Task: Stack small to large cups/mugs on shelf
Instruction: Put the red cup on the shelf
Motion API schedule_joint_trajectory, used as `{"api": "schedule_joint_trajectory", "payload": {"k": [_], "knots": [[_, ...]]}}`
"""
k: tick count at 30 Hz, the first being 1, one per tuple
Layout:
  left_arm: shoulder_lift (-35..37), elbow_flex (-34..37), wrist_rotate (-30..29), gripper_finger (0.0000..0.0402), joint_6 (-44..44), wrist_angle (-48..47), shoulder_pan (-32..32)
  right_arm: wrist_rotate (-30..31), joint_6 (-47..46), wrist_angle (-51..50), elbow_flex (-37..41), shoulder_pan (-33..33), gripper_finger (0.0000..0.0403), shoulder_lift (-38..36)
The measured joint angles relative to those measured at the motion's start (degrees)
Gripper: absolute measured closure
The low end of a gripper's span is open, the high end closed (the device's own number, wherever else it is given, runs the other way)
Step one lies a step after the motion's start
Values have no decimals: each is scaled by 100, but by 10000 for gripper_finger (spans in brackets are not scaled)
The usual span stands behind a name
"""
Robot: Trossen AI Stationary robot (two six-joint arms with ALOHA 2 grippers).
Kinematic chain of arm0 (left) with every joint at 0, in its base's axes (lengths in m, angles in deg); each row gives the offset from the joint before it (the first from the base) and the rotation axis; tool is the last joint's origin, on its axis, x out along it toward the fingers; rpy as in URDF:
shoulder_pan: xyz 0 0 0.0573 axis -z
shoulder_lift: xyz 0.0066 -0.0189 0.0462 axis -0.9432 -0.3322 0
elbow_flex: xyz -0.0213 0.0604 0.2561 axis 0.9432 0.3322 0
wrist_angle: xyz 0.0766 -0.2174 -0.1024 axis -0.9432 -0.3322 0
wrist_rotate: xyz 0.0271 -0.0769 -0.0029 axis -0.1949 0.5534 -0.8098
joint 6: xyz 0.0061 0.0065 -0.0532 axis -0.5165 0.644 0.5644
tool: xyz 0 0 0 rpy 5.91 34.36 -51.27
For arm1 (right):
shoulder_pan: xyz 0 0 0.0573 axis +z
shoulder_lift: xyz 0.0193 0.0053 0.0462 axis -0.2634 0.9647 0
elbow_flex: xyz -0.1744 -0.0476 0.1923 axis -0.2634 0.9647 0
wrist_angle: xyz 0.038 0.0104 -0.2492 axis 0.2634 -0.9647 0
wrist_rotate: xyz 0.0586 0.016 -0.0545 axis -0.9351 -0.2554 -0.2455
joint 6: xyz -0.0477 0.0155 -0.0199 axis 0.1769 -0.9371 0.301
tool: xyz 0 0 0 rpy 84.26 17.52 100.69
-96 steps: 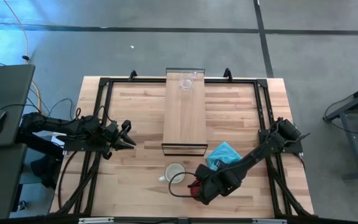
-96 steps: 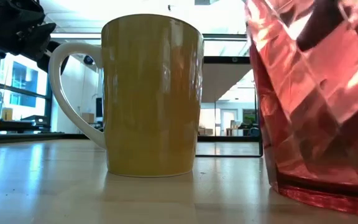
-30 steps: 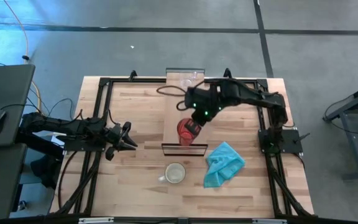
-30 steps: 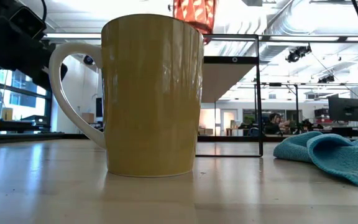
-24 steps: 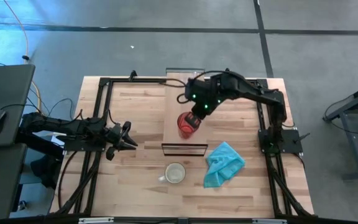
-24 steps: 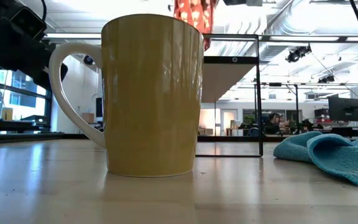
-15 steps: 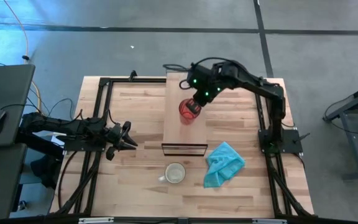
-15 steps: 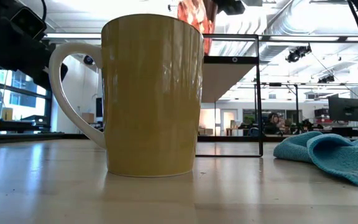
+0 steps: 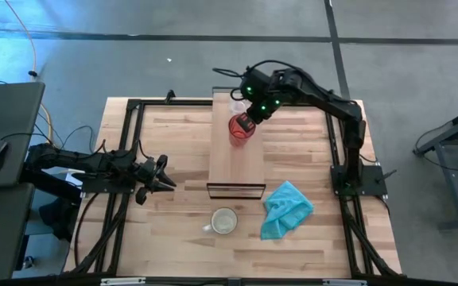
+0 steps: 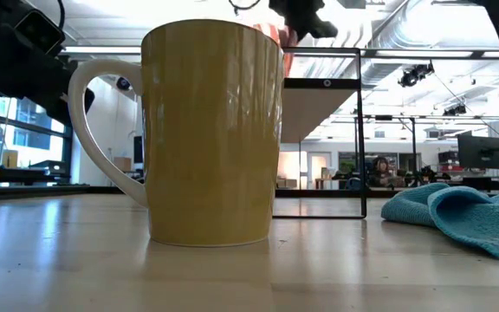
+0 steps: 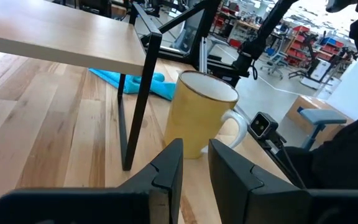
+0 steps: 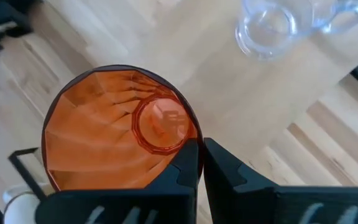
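Here the right tool [image 12: 199, 163] pinches the red cup's [image 12: 120, 127] rim, holding it above the shelf [image 9: 237, 151] near the clear glass [image 12: 267, 28].

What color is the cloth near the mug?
Teal blue cloth, clearest in the high view.

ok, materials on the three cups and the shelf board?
Red cup: translucent, faceted, glossy; plastic or glass, can't tell. The right gripper is shut on its rim.
Small glass: clear, looks like glass.
Mug: opaque cream-yellow glaze with a sheen, likely ceramic.
Shelf: light wood-grain board, matte, with a dark frame, probably metal.
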Motion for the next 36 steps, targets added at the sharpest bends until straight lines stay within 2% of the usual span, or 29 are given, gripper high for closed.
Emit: {"api": "schedule_joint_trajectory", "payload": {"k": [6,36], "knots": [[0,0,-1,335,0,-1,0,-36,2,84,216,-59,403,7],[0,0,0,334,-2,-3,0,-379,16,111,194,-224,403,354]]}}
